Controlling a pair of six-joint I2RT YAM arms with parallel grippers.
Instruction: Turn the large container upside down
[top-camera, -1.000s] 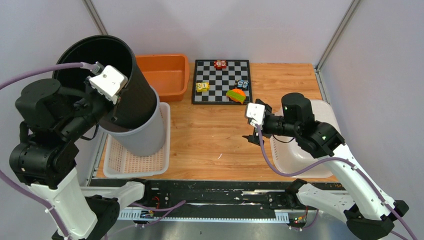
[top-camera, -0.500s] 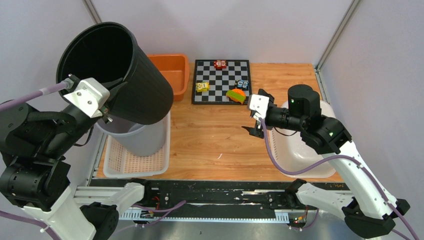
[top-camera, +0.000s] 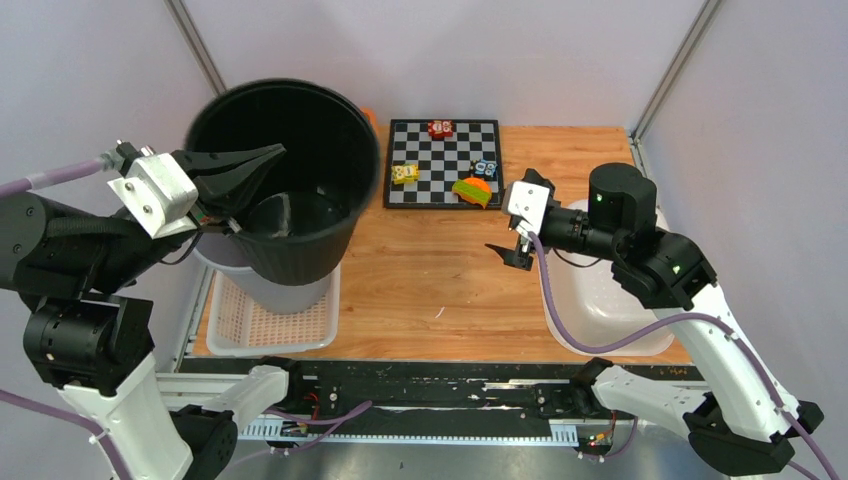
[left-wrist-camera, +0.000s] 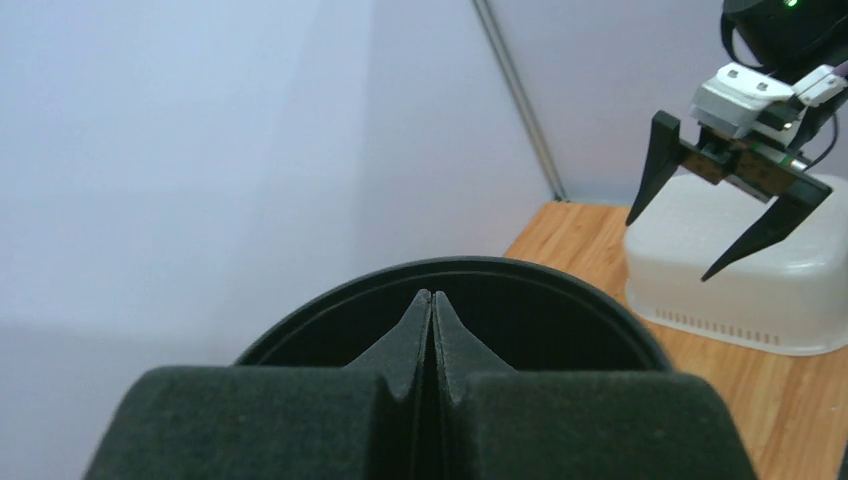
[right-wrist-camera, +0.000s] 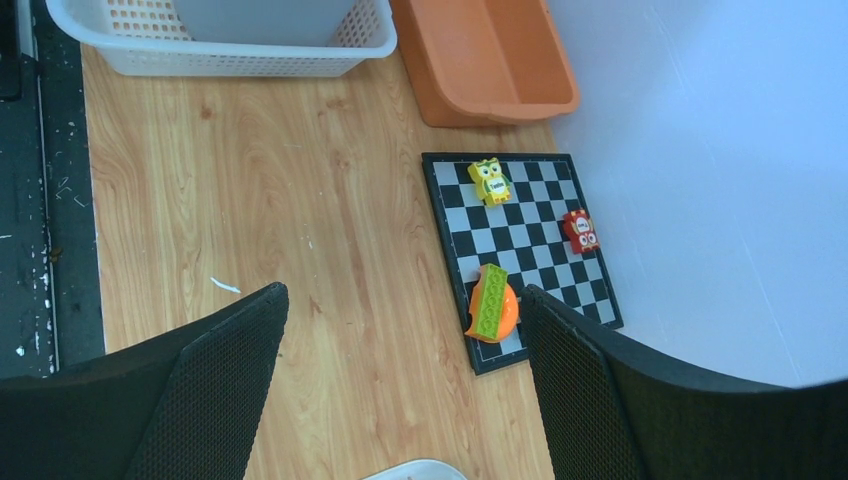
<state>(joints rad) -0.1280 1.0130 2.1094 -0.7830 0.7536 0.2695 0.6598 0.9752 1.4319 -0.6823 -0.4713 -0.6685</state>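
Left gripper (top-camera: 278, 150) fingers pressed together, lying across mouth of large black container (top-camera: 345, 215); rim pinch: cannot tell. Container mouth-up, above grey bin (top-camera: 285, 295) in white basket (top-camera: 225, 320). Right gripper (top-camera: 508, 255) jaws apart, empty, over table. Yellow owl block (right-wrist-camera: 489, 181) on chessboard (top-camera: 440, 165): label unreadable.

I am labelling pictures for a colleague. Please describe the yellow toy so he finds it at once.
On the wooden table, find the checkered board at the far side. The yellow toy stands near its edge closest to the black bucket. Only it is yellow; its neighbours are red, blue, and orange with green.
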